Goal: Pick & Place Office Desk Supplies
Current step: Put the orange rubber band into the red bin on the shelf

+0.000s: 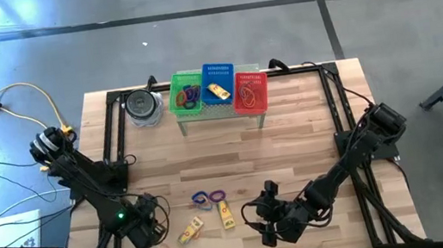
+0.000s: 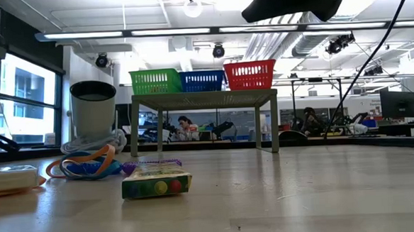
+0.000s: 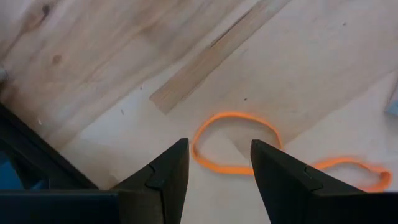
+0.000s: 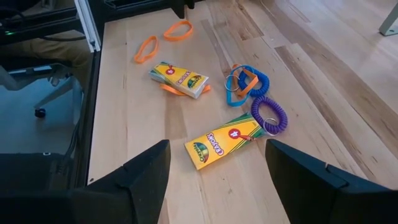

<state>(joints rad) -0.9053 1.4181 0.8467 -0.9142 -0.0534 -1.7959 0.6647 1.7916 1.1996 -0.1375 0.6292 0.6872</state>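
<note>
Near the table's front edge lie two yellow crayon boxes point(image 1: 189, 230) point(image 1: 226, 216), a blue coil loop point(image 4: 249, 81), a purple coil loop point(image 4: 270, 115) and several orange bands point(image 3: 236, 143) point(image 3: 348, 171). My left gripper point(image 3: 219, 144) is open at the front left point(image 1: 152, 234), just above one orange band, with a finger on either side of the band's near part. My right gripper point(image 4: 217, 146) is open wide at the front right point(image 1: 259, 221). It points toward the nearer crayon box point(image 4: 222, 142) and holds nothing.
At the far edge a small stand carries a green basket point(image 1: 186, 94), a blue basket point(image 1: 217, 83) and a red basket point(image 1: 250, 90), each with items inside. A round grey tin point(image 1: 143, 107) stands to their left. Black frame rails point(image 1: 111, 139) run along the table's sides.
</note>
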